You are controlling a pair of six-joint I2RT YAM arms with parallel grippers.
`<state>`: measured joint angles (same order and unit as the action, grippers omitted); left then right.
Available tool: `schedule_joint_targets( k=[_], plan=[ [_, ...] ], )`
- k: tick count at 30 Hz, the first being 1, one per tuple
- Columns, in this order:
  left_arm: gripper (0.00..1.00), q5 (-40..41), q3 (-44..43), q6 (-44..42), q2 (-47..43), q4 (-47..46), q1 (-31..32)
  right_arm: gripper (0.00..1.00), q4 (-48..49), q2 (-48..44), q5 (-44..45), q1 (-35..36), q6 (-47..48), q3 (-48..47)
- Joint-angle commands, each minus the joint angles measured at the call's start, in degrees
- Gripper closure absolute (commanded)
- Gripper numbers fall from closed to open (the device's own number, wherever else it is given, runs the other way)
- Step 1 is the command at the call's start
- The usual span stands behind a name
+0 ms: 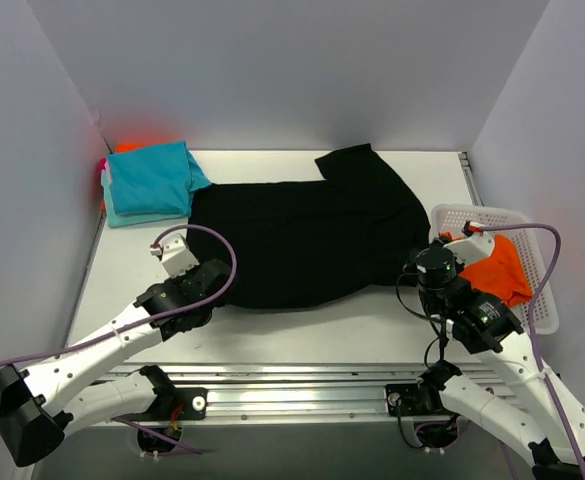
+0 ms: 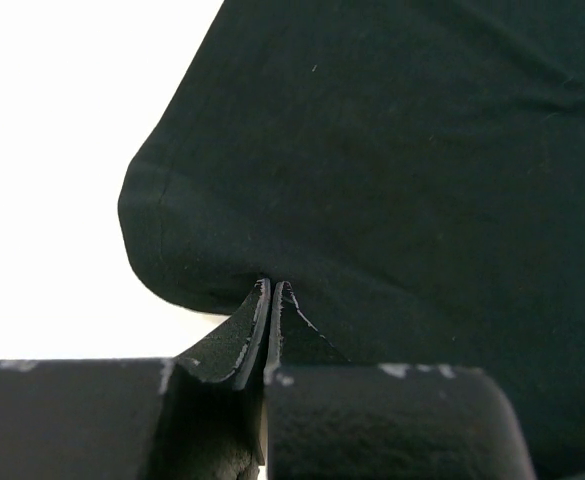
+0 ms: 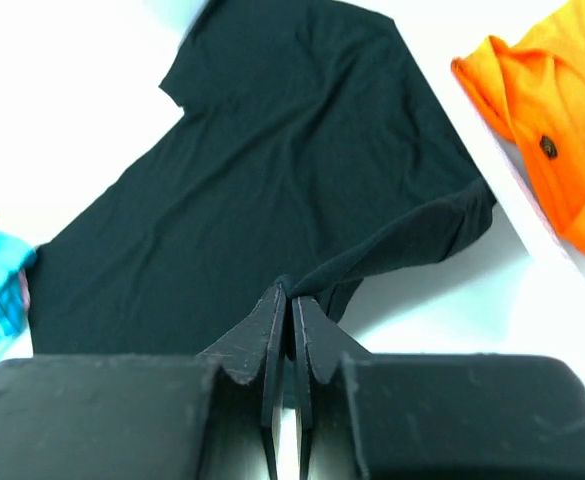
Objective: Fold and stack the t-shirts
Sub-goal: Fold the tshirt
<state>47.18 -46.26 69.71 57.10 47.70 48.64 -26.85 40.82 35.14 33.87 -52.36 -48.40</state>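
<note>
A large black t-shirt [image 1: 312,235] was spread flat across the middle of the white bench [image 1: 302,330], with one sleeve pointed toward the far edge. The left jaws were shut, their tips pressed together on the shirt's near-left corner, which was rounded and slightly raised off the bench in the left wrist view. The right jaws were likewise closed narrow and were pinched on a fold of the same black t-shirt at its near-right edge; a ridge of cloth was drawn from the sleeve toward the tips.

At the far-left corner of the bench, folded teal t-shirts [image 1: 150,180] were stacked one on another, just beside the black shirt's left edge, with orange and pink edges showing at the back and left side of the pile. A bright orange t-shirt [image 1: 502,272] was lying crumpled in a white lattice basket [image 1: 472,212] at the right side of the bench, just beside the right arm's wrist and partly hidden by it.
</note>
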Motion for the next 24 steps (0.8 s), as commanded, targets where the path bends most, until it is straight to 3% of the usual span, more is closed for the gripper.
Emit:
schedule_joint_targets(
  k=[1,9,12,17,18,19,20,21,24],
  plan=[
    [0.98,-1.9,-3.1,-9.0,0.5,-8.9,-4.1,1.0,5.2,1.7,6.6,0.2,0.3,-0.7],
    [0.98,-7.1,-2.9,-17.5,4.1,-24.1,-11.7,1.0,14.5,14.9,9.3,-4.0,-0.1,-0.4],
    [0.98,-11.4,-3.2,-21.2,10.4,-32.6,-17.4,1.0,19.5,25.3,5.8,-8.8,-0.8,-2.4],
    [0.98,-21.0,-10.2,-24.7,30.9,-40.2,-26.9,1.0,24.3,47.3,3.7,-15.9,0.1,-12.7],
    [0.98,-25.4,-14.9,-25.1,34.2,-40.2,-29.6,0.96,24.0,49.9,3.9,-16.5,1.0,-15.2],
    [0.93,-27.1,-17.6,-26.5,40.2,-40.0,-30.6,0.81,23.5,55.2,3.5,-17.8,2.1,-20.9],
    [0.43,-28.2,-20.4,-27.0,43.0,-39.0,-31.2,0.55,22.3,57.9,4.1,-18.3,2.5,-24.0],
    [0.3,-28.7,-23.1,-27.0,45.2,-36.7,-31.7,0.01,19.8,60.1,4.5,-18.7,3.0,-27.2],
    [0.13,-29.2,-27.0,-26.9,47.2,-37.1,-32.7,0.0,13.9,66.5,6.7,-20.4,3.0,-38.2]
  ],
)
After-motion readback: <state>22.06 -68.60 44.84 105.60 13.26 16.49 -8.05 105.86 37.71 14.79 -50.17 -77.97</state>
